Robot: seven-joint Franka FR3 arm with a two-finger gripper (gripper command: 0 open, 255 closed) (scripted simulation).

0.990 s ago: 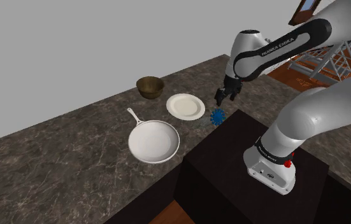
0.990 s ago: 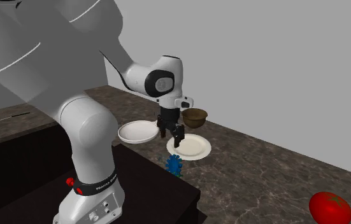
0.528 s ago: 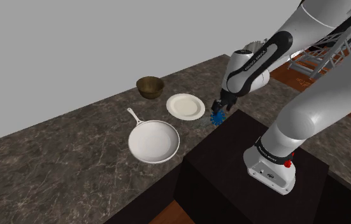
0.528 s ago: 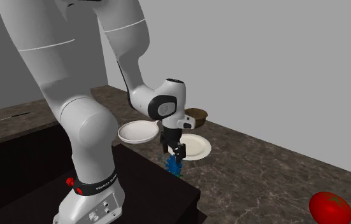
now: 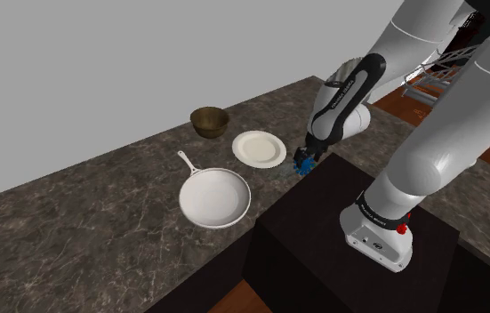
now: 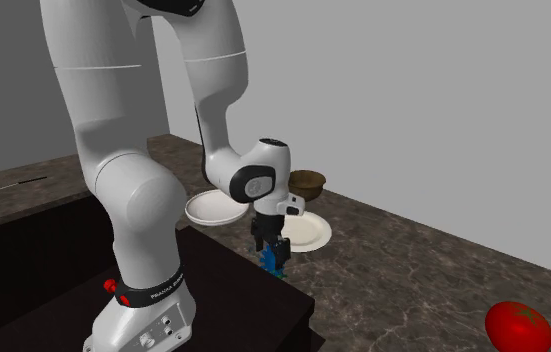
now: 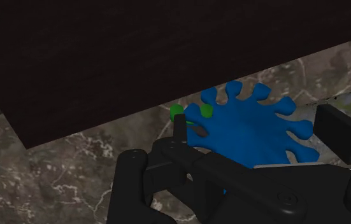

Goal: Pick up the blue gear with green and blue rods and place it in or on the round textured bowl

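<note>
The gripper [image 5: 303, 162] [image 6: 273, 256] [image 7: 258, 127] points down at the desk [image 5: 100, 222], low over its marbled top, just beside the corner of the dark stand [image 5: 349, 213]. Its fingers are spread, one on each side of the blue gear [image 5: 301, 167] [image 6: 274, 264] [image 7: 257, 137]; whether the pads touch it cannot be told. The white forearm slopes steeply down to the wrist from the shoulder view's upper right, with the upper arm rising high over the stand.

The gear stands tilted on the desk between the fingers, against the stand's edge. It is a solid blue disc ringed with rounded, knob-like teeth, and short green stubs [image 7: 178, 112] show at its rim close to one finger.

A white plate [image 5: 259, 148] sits near the gear, the brown round bowl [image 5: 209, 121] [image 6: 307, 183] beyond it, and a white pan [image 5: 215, 197] beside the plate.
</note>
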